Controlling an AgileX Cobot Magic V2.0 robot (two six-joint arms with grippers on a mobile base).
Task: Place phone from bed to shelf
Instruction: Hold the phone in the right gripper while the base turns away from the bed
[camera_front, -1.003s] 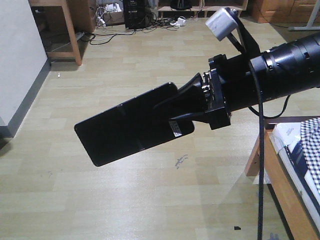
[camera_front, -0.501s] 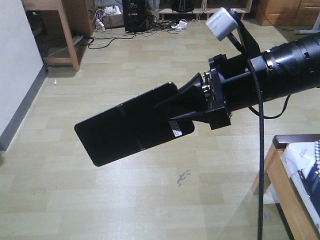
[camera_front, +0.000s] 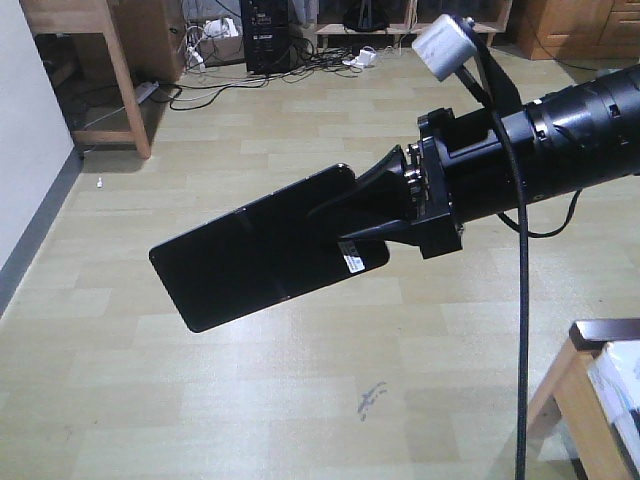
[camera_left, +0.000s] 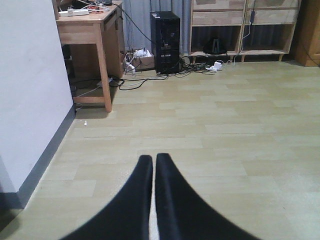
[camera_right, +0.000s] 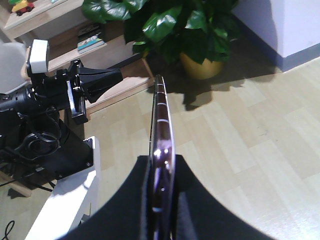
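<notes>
Phone: the phone (camera_front: 260, 260) hung in the air over the wood-look floor (camera_front: 200, 400), clear of the bed (camera_front: 572, 392), whose wooden corner showed at the lower right.
Right gripper: the right gripper (camera_front: 365, 215) was clamped on the phone's short end, near the white sticker. The wrist view showed the slim edge pinched between both fingers (camera_right: 142, 200).
Left gripper: the left gripper (camera_left: 153, 167) was empty, its jaws pressed together and pointing down the room.
Shelf: the shelf (camera_left: 220, 19) stood at the far wall, well apart from the robot, beside a black computer tower (camera_left: 165, 42) and a wooden desk (camera_left: 85, 25).
Step in hand: judged to be the carry toward the shelf; nothing had been placed yet.
Doing it well: most of the phone stuck out past the fingers, so travel probably wanted to be smooth, with the wrist level.
Risk: the glossy body might slip or swing in the grip, and the cables (camera_left: 150, 80) lay across the floor near the shelf.
</notes>
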